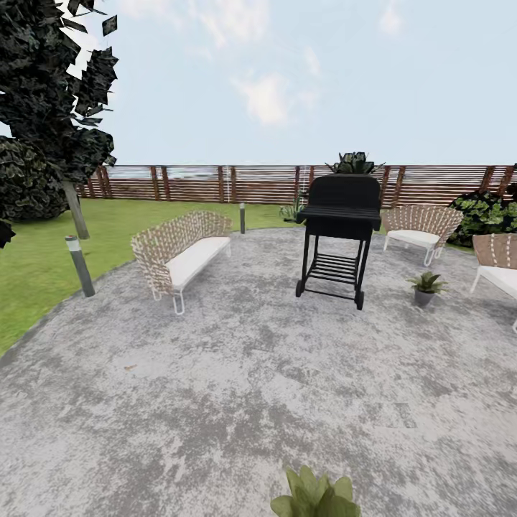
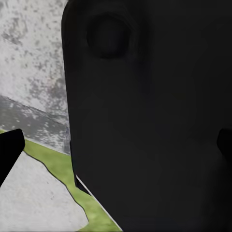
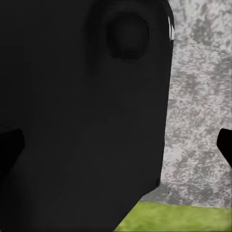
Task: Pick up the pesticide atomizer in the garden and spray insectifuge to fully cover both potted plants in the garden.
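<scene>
Facing a grey stone patio [image 1: 237,402], I see one potted plant [image 1: 426,286] at two o'clock beside a black grill [image 1: 340,230], another [image 1: 314,495] at six o'clock; I cannot tell either pincer's state.

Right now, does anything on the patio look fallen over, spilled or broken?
Nothing stands out. The black grill, the woven bench and the small potted plant all stand upright on the stone patio, with no spill or damage visible.

Open stone patio [image 1: 237,402] ahead; grill [image 1: 339,230], wicker bench [image 1: 183,255] and potted plant [image 1: 426,286] stand beyond.
</scene>
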